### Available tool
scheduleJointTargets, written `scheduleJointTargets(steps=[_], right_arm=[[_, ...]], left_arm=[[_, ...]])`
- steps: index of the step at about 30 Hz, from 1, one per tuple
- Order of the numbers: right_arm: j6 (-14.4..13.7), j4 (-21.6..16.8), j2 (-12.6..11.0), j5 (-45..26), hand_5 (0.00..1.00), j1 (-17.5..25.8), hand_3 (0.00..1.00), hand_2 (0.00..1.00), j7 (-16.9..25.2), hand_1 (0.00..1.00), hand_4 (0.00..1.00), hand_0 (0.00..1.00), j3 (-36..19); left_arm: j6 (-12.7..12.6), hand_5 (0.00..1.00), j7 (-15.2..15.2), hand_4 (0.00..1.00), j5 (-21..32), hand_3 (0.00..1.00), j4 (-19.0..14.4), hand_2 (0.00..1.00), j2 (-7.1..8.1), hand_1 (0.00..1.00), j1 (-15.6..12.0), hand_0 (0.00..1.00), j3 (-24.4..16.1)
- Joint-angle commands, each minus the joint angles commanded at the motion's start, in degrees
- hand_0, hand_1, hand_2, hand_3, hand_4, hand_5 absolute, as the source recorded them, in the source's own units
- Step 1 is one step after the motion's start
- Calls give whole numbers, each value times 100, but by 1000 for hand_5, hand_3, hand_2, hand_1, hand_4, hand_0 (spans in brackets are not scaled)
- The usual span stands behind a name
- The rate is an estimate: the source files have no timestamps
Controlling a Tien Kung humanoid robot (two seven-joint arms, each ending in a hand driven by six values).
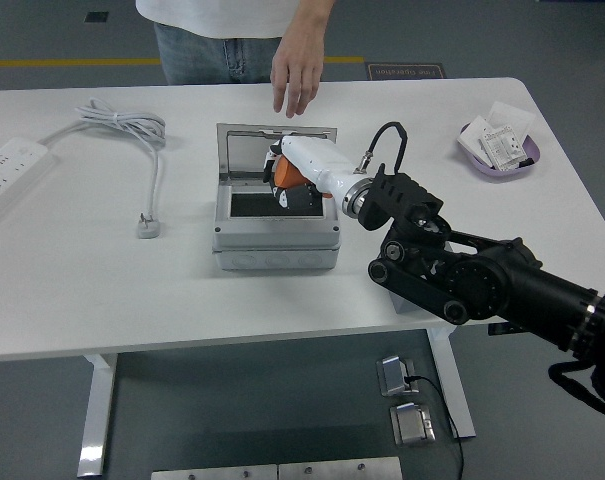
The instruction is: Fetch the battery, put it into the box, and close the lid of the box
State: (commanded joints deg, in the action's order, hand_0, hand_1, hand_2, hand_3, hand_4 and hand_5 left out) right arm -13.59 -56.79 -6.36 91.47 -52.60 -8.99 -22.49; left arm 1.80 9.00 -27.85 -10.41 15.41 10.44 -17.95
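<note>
My right hand [285, 180] holds the orange battery [286, 175] over the open grey box [276, 225], just above its dark opening and in front of the raised lid [275, 148]. The white fingers are curled around the battery, which mostly hides behind them. The black right arm [462, 275] crosses from the lower right and covers the grey holder block. A person's hand [296, 75] hangs over the table's far edge, just behind the lid, holding nothing. My left arm does not show.
A white power strip [10, 172] lies at the far left, with its cable and plug [149, 226] left of the box. A purple dish [497, 150] with small packets sits at the back right.
</note>
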Motion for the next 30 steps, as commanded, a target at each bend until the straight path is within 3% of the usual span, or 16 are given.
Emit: scheduleJointTargets(steps=[7, 16, 17, 22, 23, 28, 29, 30], right_arm=[[-206, 413, 222, -280, 2, -160, 264, 278, 239, 234, 2, 96, 316], [-193, 627, 238, -444, 2, -99, 268, 280, 560, 238, 2, 98, 334], [-187, 637, 239, -449, 2, -89, 309, 321, 578, 278, 2, 251, 339], [-164, 656, 242, -424, 2, -38, 309, 321, 617, 278, 2, 251, 357], [-157, 656, 239, -418, 108, -35, 600, 564, 618, 524, 15, 581, 360], [-64, 651, 214, -381, 108, -13, 600, 564, 598, 524, 15, 581, 323], [-42, 654, 210, -379, 85, -9, 641, 618, 594, 612, 193, 709, 312], [-29, 658, 205, -377, 85, -4, 641, 618, 594, 612, 193, 709, 304]], left_arm=[[7, 164, 20, 523, -98, 598, 1, 562, -2, 691, 20, 576, -56], [4, 166, 20, 524, -127, 597, 4, 562, -1, 691, 17, 576, -68], [3, 170, 14, 523, -112, 597, 3, 562, -1, 691, 19, 576, -50], [-3, 170, -26, 523, -21, 597, 2, 562, -2, 691, 41, 576, 50], [-4, 172, -32, 521, -6, 597, 2, 562, -2, 691, 45, 576, 65], [-5, 172, -41, 521, 11, 597, 2, 562, -3, 691, 56, 576, 89], [-5, 174, -42, 519, 12, 596, 2, 562, -4, 691, 58, 576, 90], [-5, 174, -43, 519, 11, 596, 2, 562, -6, 691, 61, 576, 93]])
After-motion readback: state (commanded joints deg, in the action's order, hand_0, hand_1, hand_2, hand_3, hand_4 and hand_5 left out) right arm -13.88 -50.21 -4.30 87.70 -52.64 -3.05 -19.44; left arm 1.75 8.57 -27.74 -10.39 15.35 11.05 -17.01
